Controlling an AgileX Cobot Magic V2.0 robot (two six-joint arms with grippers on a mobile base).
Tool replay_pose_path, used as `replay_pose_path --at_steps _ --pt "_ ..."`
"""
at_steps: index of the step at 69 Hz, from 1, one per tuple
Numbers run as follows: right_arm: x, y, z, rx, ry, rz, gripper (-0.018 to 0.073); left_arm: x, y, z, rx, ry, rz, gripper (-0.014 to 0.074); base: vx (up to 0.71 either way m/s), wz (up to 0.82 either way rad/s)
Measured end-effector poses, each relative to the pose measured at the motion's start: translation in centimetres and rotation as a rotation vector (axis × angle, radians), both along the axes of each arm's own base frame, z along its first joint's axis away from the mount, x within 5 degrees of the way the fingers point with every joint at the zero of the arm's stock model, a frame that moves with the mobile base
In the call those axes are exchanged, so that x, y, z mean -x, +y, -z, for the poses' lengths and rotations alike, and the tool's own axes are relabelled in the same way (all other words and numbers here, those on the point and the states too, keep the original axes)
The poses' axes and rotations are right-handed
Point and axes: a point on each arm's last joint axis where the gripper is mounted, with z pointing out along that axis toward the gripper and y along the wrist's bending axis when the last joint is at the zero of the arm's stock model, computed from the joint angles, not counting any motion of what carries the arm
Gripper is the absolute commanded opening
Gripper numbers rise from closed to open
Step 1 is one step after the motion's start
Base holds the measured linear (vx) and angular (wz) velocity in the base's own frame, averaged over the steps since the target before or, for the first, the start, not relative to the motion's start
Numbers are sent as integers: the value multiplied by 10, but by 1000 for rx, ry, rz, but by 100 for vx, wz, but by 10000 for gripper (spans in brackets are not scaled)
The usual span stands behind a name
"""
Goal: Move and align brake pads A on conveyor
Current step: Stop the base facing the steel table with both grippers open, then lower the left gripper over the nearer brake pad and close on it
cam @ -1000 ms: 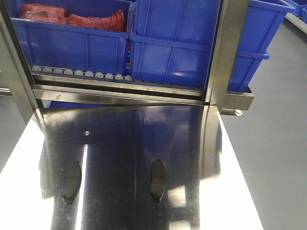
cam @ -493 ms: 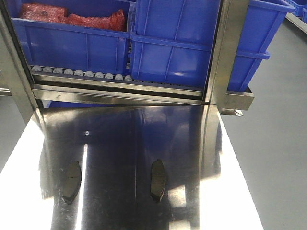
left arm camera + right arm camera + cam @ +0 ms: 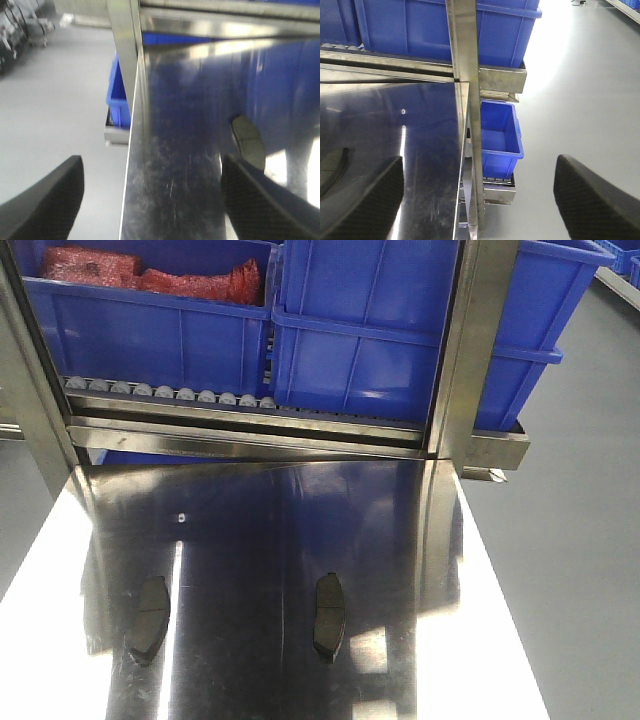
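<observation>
1. My left gripper (image 3: 150, 210) gapes wide, empty; its finger (image 3: 260, 205) hides the near end of the left brake pad (image 3: 246, 140).
2. The right brake pad (image 3: 329, 616) lies well apart from it, both on the steel tabletop (image 3: 250, 530) before blue bins (image 3: 360, 350).
3. My right gripper (image 3: 480, 200) gapes wide, empty, over the table edge and grey floor (image 3: 580, 90).

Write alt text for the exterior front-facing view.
Two dark brake pads lie apart on a shiny steel tabletop, one at the left, one near the middle. Behind it, blue bins stand above a row of small grey rollers; the top left bin holds red bundles.
</observation>
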Motion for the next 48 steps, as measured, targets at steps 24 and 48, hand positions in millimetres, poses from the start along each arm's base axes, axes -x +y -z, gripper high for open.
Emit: replay_pose_path --at_steps 24,48 --pt "0 0 0 0 0 0 575 -93 -9 -8 120 222 -6 538 0 0" --pt "0 0 0 0 0 0 575 -210 -25 10 166 584 -47 533 0 0"
